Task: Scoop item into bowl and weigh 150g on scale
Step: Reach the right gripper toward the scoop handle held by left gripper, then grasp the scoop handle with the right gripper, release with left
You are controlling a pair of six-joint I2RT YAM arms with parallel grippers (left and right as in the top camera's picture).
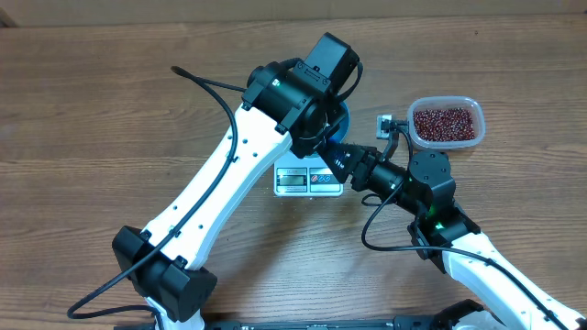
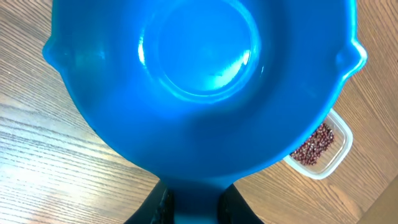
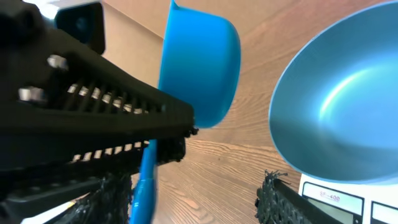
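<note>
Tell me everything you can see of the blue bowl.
The bowl is round, deep, bright blue and glossy like plastic, with a flat circular floor. It is empty. The left hand grips the blue scoop's handle. The bowl is over the scale; whether it rests on it is unclear.

Overhead straight down; left wrist view close on the scoop, right wrist view close on the bowl (image 2: pixel 199 93)

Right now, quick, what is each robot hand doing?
Left gripper: shut on the blue scoop, at its handle.
Right gripper: jaws around the handle of the blue scoop; cannot tell whether it grips.
</note>
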